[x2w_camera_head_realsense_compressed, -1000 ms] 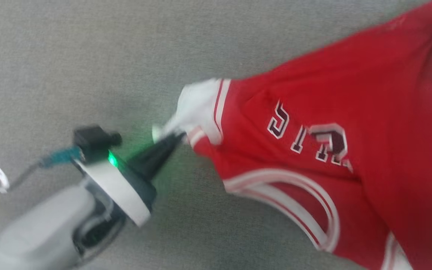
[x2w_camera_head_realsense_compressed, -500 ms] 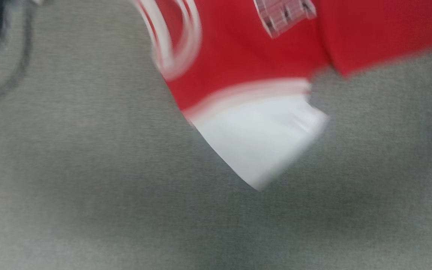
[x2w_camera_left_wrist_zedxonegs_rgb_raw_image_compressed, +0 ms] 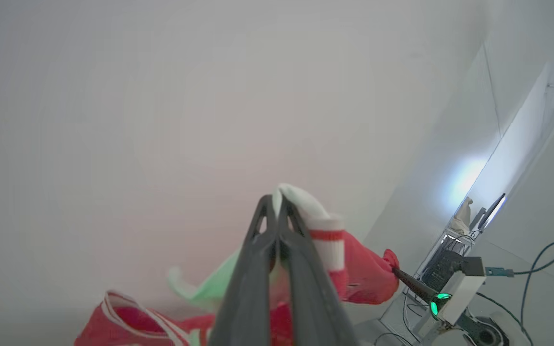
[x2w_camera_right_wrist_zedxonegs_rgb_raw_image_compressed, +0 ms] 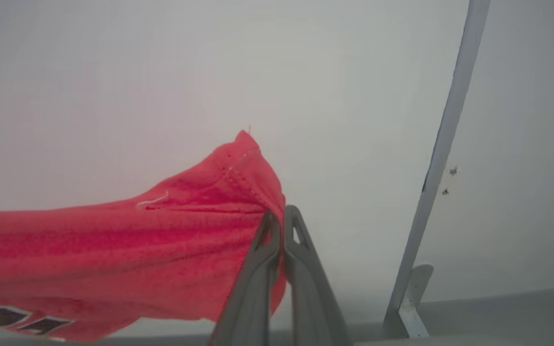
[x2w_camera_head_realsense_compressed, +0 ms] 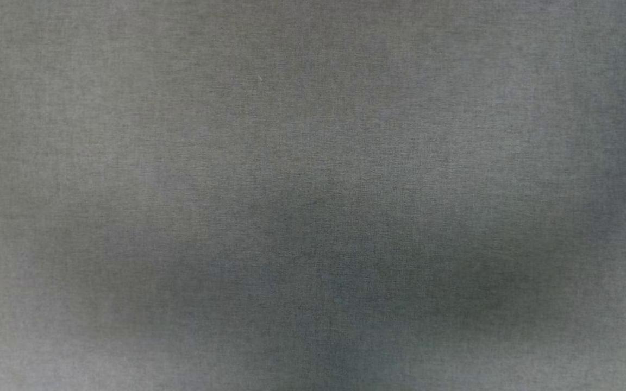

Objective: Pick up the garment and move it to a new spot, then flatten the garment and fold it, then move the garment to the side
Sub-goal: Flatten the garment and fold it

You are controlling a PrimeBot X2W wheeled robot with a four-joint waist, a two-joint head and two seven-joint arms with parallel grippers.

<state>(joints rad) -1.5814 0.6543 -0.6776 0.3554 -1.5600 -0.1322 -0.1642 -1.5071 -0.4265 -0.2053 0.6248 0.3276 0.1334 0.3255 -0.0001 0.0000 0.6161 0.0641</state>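
Observation:
In the left wrist view my left gripper [x2w_camera_left_wrist_zedxonegs_rgb_raw_image_compressed: 277, 201] is shut on the white sleeve [x2w_camera_left_wrist_zedxonegs_rgb_raw_image_compressed: 308, 207] of the garment [x2w_camera_left_wrist_zedxonegs_rgb_raw_image_compressed: 366, 281], a red jersey with red-and-white trim, which is lifted in front of a pale wall. At the lower right of that view my right gripper [x2w_camera_left_wrist_zedxonegs_rgb_raw_image_compressed: 396, 272] pinches a red corner. In the right wrist view the right gripper [x2w_camera_right_wrist_zedxonegs_rgb_raw_image_compressed: 282, 214] is shut on a stitched red edge of the garment [x2w_camera_right_wrist_zedxonegs_rgb_raw_image_compressed: 113, 250]. The cloth stretches away to the left, and part of the dark number [x2w_camera_right_wrist_zedxonegs_rgb_raw_image_compressed: 7, 319] shows at the bottom.
The head view looks down on a grey cloth surface [x2w_camera_head_realsense_compressed: 313, 163] with soft shadows. A pale slanted post [x2w_camera_right_wrist_zedxonegs_rgb_raw_image_compressed: 443, 144] stands right of the right gripper. Equipment on a stand [x2w_camera_left_wrist_zedxonegs_rgb_raw_image_compressed: 452, 259] and a blue cable [x2w_camera_left_wrist_zedxonegs_rgb_raw_image_compressed: 536, 269] lie behind the right arm.
The head camera has swung. The garment and my left gripper slid up and out of its picture, leaving grey surface. Both grips on the garment have held.

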